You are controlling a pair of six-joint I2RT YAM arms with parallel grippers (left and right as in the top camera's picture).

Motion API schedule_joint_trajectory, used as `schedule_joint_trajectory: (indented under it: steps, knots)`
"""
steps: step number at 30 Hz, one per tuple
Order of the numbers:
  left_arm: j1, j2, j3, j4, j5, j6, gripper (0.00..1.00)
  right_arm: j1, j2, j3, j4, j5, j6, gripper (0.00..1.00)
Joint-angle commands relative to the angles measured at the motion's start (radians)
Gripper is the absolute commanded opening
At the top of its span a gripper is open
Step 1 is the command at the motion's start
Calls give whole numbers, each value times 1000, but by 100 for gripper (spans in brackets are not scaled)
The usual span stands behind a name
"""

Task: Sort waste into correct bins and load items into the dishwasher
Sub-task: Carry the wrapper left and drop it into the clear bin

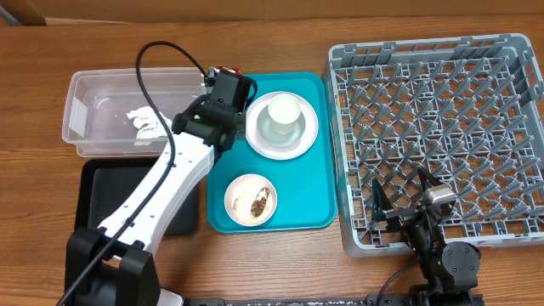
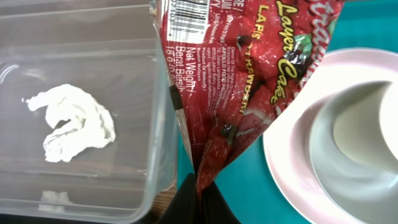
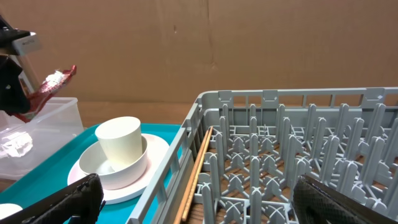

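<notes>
Pinching one end of the red strawberry-cake wrapper [image 2: 249,81], the left gripper [image 2: 199,190] has its fingers clamped tight, and the wrapper fans out from them over the clear tub's [image 2: 93,56] wall beside the teal tray [image 2: 249,193]. The crumpled napkin [image 2: 71,127] lies inside the tub. The right gripper [image 1: 404,201] sits spread wide and empty over the grey dish rack [image 1: 442,85].

I see a brown wooden table [image 1: 289,255] filling the overhead frame, its grain running left to right. In my right wrist view, plain brown cardboard [image 3: 217,43] spans the upper half, evenly lit.
</notes>
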Motion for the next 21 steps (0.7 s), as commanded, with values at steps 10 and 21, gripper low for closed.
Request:
schedule_joint_trajectory:
  steps: [10,21]
  knots:
    - [303,0,13,6,137,-132,4,-8,-12,-11,5,6,-3,100]
    - [368,16,13,2,187,-132,39,-8,-12,-11,5,6,-3,100]
